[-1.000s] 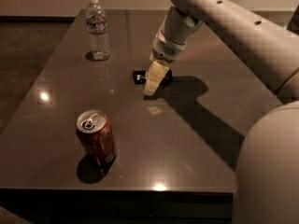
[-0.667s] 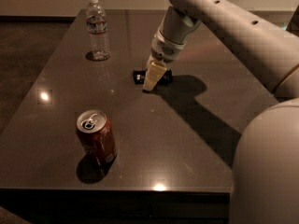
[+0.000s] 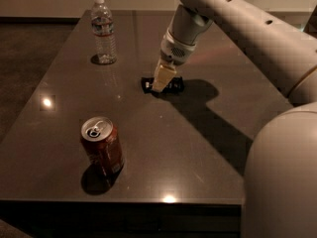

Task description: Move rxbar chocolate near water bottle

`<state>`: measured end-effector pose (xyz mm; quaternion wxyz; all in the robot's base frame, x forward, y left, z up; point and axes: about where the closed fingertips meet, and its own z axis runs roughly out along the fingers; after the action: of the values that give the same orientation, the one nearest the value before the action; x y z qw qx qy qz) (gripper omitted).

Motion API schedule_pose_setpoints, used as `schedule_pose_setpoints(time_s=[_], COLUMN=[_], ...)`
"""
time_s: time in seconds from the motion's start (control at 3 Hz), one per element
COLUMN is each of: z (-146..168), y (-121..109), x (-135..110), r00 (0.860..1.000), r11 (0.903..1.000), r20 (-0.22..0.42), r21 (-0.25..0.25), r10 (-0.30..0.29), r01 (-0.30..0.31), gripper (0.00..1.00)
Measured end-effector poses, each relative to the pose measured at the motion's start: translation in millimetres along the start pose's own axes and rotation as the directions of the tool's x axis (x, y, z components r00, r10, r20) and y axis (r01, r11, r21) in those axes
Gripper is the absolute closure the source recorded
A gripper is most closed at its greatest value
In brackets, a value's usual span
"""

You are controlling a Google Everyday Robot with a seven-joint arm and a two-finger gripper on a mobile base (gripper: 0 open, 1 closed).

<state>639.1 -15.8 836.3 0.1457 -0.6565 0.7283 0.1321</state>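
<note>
The rxbar chocolate (image 3: 171, 85) is a small flat black wrapper lying on the dark table (image 3: 213, 148) near its middle. My gripper (image 3: 159, 85) reaches down from the upper right and its pale fingertips sit right on or just over the bar's left half, hiding part of it. The water bottle (image 3: 103, 29), clear with a white cap and a pale label, stands upright at the far left of the table, well to the left of the bar and beyond it.
A reddish-brown soda can (image 3: 102, 146) stands upright near the table's front left. My arm (image 3: 237, 29) crosses the far right of the table and casts a shadow right of the bar. The table's front edge runs along the bottom.
My gripper has barely moved and is closing on the bar. The bar has shifted slightly toward the front; the bottle and can have not moved.
</note>
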Motion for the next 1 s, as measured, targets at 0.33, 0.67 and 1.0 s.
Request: schedule_pose_setpoints(time_s=[0.33, 0.67, 1.0], z=[0.3, -0.3, -11.1], y=[1.0, 1.0, 1.0], x=[1.6, 1.3, -0.2], r00=[1.000, 1.000, 1.000], r11=[1.0000, 1.0000, 0.9998], r20=[-0.005, -0.005, 0.003], r21=[-0.002, -0.002, 0.022], r10=[0.001, 0.001, -0.001], r01=[-0.001, -0.001, 0.001], gripper=[1.00, 1.00, 1.00])
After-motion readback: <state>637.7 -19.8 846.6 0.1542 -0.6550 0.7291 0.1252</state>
